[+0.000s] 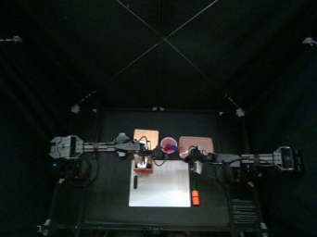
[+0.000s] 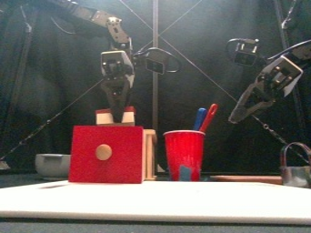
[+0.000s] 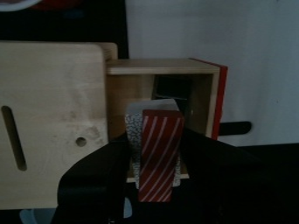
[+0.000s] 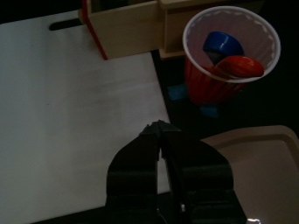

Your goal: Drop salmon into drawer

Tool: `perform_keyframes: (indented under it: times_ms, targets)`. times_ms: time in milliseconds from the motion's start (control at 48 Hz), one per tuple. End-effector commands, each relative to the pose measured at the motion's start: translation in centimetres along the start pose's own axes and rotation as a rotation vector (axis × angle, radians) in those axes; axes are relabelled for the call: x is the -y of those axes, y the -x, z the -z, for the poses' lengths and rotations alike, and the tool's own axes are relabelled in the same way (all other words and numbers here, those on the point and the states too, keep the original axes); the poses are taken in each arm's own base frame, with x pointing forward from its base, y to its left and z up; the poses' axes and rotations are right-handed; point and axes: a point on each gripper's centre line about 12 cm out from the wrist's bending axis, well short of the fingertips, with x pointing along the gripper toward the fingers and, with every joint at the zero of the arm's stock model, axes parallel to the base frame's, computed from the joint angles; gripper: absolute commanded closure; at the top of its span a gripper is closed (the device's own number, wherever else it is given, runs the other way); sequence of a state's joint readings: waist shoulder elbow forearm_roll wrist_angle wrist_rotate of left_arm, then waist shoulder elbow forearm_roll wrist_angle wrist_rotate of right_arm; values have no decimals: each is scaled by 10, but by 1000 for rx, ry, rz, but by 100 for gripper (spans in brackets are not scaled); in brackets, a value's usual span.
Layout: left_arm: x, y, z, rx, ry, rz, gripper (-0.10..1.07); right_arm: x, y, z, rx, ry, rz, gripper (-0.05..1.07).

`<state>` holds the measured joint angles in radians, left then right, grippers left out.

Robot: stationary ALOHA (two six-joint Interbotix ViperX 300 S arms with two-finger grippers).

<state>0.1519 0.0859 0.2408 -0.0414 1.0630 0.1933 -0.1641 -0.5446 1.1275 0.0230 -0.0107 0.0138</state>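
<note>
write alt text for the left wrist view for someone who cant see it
The left tool grips a red-and-white striped salmon piece directly above the open drawer, a pale wooden box unit with a red front panel. The tray's inside is dark, and a white sheet lies beyond the drawer.

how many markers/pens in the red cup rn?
2. A blue one and a red one stand side by side in the red cup, beside the drawer. Front view shows both tips above the rim. More could be hidden deeper inside.
</note>
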Motion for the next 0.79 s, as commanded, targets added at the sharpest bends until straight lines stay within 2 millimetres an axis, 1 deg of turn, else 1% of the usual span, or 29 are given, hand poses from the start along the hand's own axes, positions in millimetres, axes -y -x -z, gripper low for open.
perform_keyframes:
  times_ms: [0,167,292,458,646,771]
  targets:
    - [-6,11,-7,36,-5,-27,29,-1,1,-8,26,-5,-5,99]
    - [-10,8,-6,24,-21,-59,27,-5,2,-10,31,-21,-17,99]
    - [-9,4,-7,19,-19,-50,26,-5,2,-14,40,-20,-19,99]
    - [-5,-1,-6,12,-9,-20,18,-6,2,-16,47,-20,-19,99]
    - [-6,3,-8,46,-23,-31,8,-6,2,-18,50,-22,-19,99]
    - [-8,3,-7,50,-31,-46,5,-6,2,-18,51,-26,-22,99]
